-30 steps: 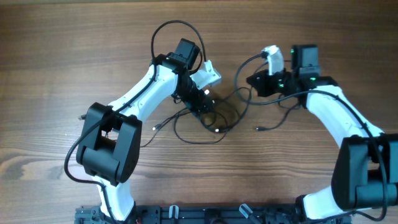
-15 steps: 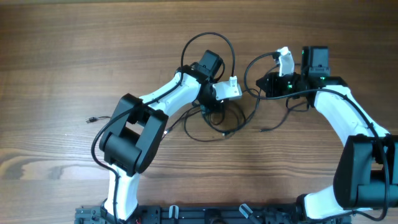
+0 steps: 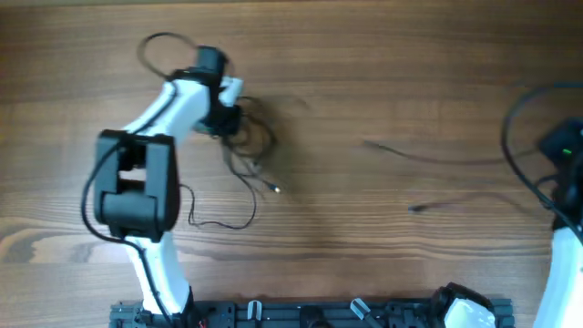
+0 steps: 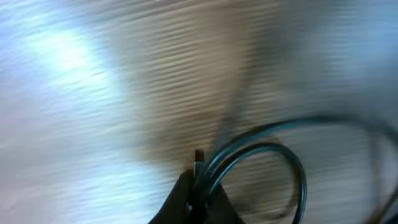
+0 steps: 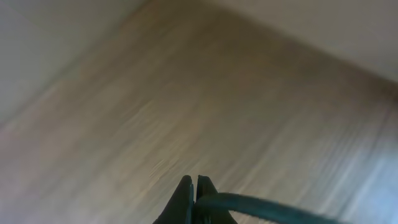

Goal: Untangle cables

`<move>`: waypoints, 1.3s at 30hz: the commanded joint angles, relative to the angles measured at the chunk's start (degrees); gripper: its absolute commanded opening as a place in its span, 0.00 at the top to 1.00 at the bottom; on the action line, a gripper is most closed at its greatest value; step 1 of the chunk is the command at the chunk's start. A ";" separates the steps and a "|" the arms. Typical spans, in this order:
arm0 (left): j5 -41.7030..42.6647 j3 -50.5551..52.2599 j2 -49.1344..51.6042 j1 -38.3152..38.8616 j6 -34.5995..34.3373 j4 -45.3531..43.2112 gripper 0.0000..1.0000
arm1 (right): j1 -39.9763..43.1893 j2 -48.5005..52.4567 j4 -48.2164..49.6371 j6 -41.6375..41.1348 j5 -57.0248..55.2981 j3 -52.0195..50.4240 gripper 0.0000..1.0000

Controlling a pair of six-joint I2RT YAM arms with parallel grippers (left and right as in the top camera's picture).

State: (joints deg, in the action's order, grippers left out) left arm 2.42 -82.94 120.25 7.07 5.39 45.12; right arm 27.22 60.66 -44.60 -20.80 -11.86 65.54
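Although both wrist views are smeared, each shows a pair of dark fingers pressed together on a thin black wire. The left gripper [image 4: 194, 190] is clenched on the cables [image 4: 267, 152], which leave its tips and curl to the right in a double loop above the wooden table [image 4: 93, 93]. From overhead, the left arm [image 3: 173, 105] reaches to the far left part of the table, and a tangle [image 3: 248, 137] of loops sits right at its tip, spreading to the right of it and toward the near edge. One tail trails out of the tangle and ends in a small pale plug [image 3: 276, 189]. A loose strand [image 3: 223, 219] runs out of the tangle and curls nearer the front, just beside the arm's black elbow. The right arm [image 3: 565, 264] stands at the right edge of the overhead view, partly cut off. In its own wrist view, the right gripper [image 5: 194, 196] is clamped on a single wire that runs off to the right along the bottom of the frame. Two blurred strands cross the bare wood between the arms, well apart from the tangle: a far strand [image 3: 428, 157] and a near strand [image 3: 474, 200] with a dark end at its left. Both stretch toward the right arm, but I cannot tell which of them it holds.
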 commanded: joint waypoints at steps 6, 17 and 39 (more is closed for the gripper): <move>11.23 1.70 1.81 -8.61 -8.02 4.79 0.96 | 4.24 1.42 16.39 13.42 29.31 1.22 0.96; 13.86 1.70 1.81 -0.24 -8.02 4.46 0.96 | 5.20 28.79 46.45 22.34 20.79 23.67 0.96; 17.66 1.70 1.81 8.37 -8.04 -0.79 0.96 | 11.28 56.24 21.35 17.57 17.59 36.02 0.00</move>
State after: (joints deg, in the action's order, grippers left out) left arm 17.08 -82.06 120.49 14.76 -2.76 44.34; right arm 40.10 123.79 -21.63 -2.17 1.89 100.95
